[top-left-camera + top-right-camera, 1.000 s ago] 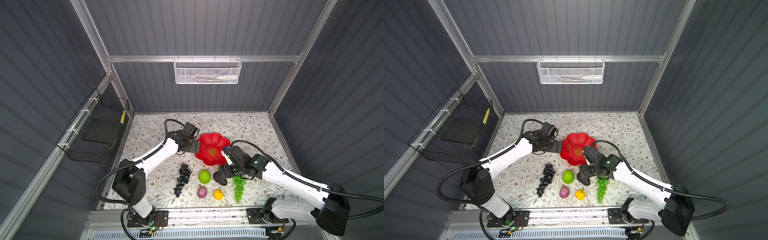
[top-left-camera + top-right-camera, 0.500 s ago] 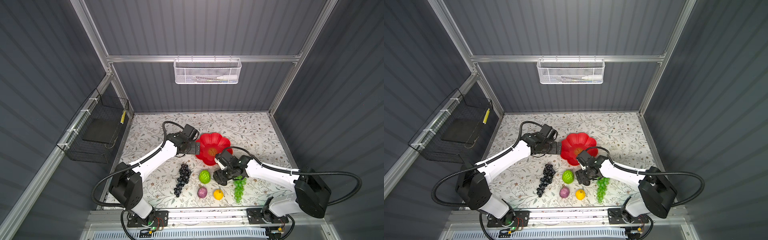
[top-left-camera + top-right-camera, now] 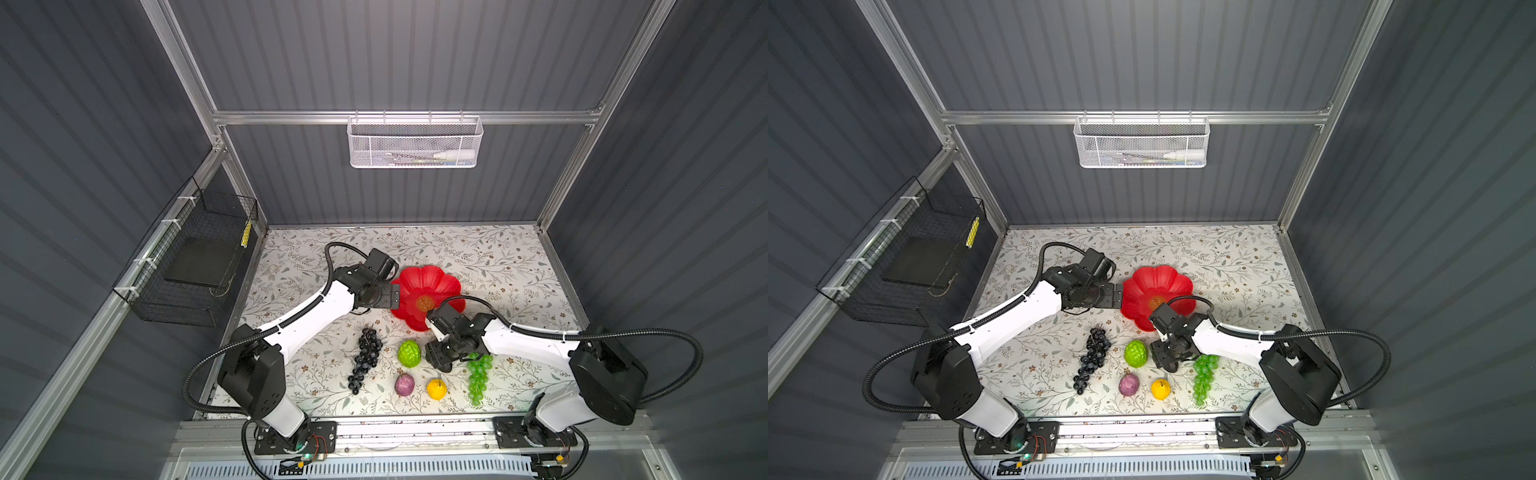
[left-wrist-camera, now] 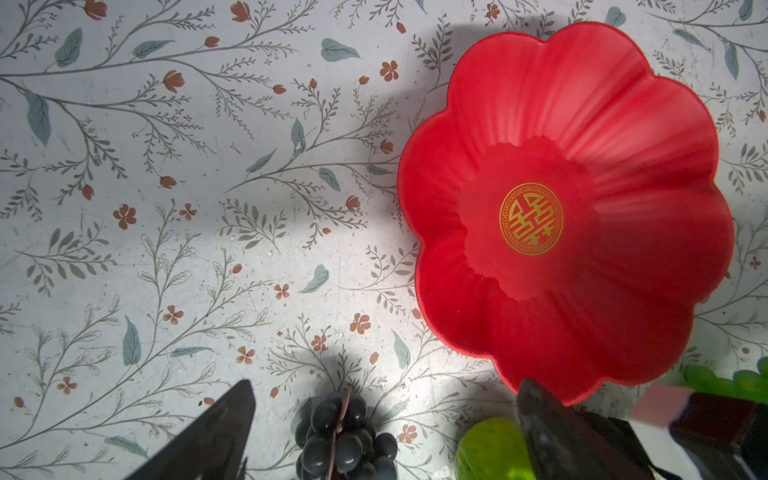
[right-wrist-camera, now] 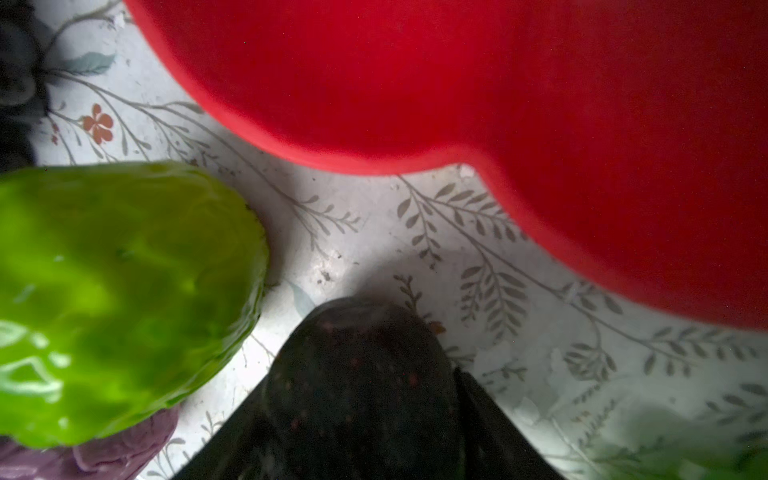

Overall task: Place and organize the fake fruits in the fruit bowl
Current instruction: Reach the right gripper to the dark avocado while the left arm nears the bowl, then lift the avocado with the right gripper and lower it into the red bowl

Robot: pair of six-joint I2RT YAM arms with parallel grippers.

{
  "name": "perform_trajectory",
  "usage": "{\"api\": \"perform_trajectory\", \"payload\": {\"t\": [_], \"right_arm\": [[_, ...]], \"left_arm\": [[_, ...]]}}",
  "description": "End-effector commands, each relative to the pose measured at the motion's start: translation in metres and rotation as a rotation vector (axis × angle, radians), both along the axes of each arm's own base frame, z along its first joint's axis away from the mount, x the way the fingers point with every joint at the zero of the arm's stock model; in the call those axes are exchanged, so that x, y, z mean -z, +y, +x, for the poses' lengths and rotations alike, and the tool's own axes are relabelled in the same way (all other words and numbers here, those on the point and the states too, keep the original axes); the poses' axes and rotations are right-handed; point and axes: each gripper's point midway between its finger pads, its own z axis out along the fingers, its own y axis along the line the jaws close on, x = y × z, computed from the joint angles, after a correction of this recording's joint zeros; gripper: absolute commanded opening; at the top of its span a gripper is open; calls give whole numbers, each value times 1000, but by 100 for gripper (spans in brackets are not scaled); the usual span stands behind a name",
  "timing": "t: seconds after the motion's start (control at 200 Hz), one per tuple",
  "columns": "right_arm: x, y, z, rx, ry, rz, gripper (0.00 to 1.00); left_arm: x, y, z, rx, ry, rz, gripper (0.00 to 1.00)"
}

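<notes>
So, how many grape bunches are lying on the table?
2. The dark bunch lies left of the lime-green fruit; the green bunch lies right of the yellow ball. None seems hidden.

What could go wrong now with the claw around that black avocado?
The black avocado sits inside the right claw. Being rounded, it might slip out and bump the bumpy green fruit close beside it.
The red bowl is very near, so lifting could knock its rim.
The left claw hangs open beside the bowl and may get in the way.
</notes>
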Motion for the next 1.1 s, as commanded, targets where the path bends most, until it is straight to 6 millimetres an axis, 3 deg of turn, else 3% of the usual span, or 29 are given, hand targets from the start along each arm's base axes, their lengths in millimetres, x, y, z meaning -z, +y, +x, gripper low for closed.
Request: {"api": "perform_trajectory", "payload": {"t": [0.0,0.095,0.225,0.32,0.535,0.635,0.78,0.936,1.096], "right_arm": [[4,-8,-6,8,7,-19,56],[3,-13,-8,26,-4,-17,49],[-15,-20,-7,45,-44,-11,45],[-34,-26,-6,63,-71,2,44],[-101,-28,10,119,-47,163,41],[-125,-42,38,125,-108,138,42],[-138,-51,93,97,-229,39,42],[-128,-36,147,70,-283,-28,42],[-106,-10,184,39,-263,6,42]], "left_arm": [[-3,4,0,-5,-14,4,99],[-5,4,4,-12,-36,2,99],[-9,-1,10,-6,-51,-6,99],[-9,-2,9,-15,-52,-26,99],[-4,3,18,-85,-85,-27,99],[-4,-5,26,-96,-86,-54,99],[1,-8,23,-103,-60,-75,99],[5,-1,14,-112,-35,-62,99],[8,9,5,-127,-27,-48,99]]}}
